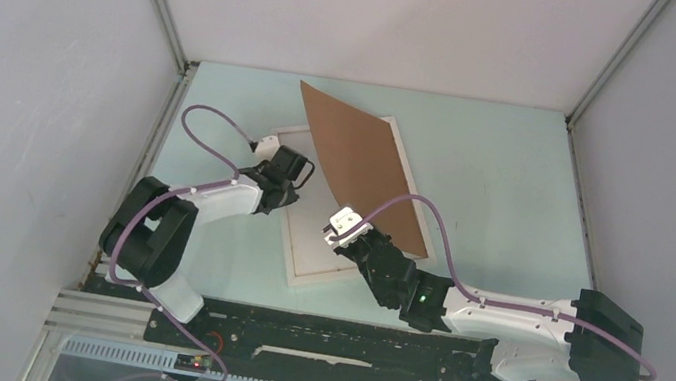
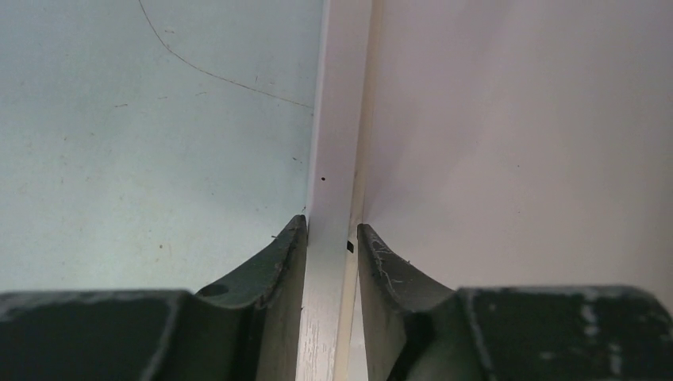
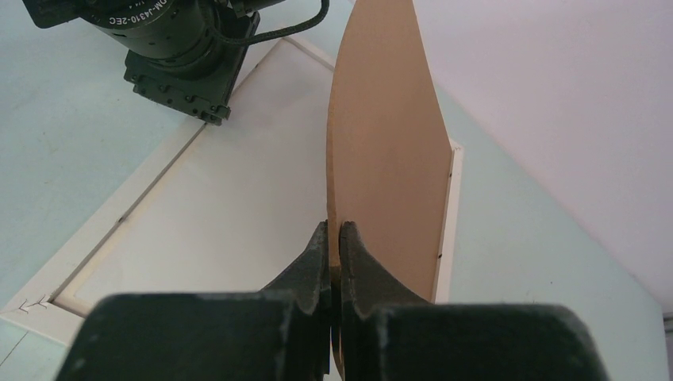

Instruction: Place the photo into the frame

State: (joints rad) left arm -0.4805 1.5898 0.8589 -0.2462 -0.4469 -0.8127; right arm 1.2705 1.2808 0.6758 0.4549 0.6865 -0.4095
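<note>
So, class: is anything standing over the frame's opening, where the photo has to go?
Yes. The brown backing board, pinched by the right fingers, stands tilted up over the frame's right-hand part in the top view; the rest of the opening lies uncovered by it.

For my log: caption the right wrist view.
Right fingers pinch the brown board, tilted above the white frame.

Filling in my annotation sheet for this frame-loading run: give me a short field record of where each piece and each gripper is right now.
frame: white, flat on the table, plain white surface inside
backing board: brown, raised at a tilt over the frame, slightly bowed
right gripper: shut on the backing board's near edge
left gripper: jaws either side of the frame's left rail; grip unclear
</note>
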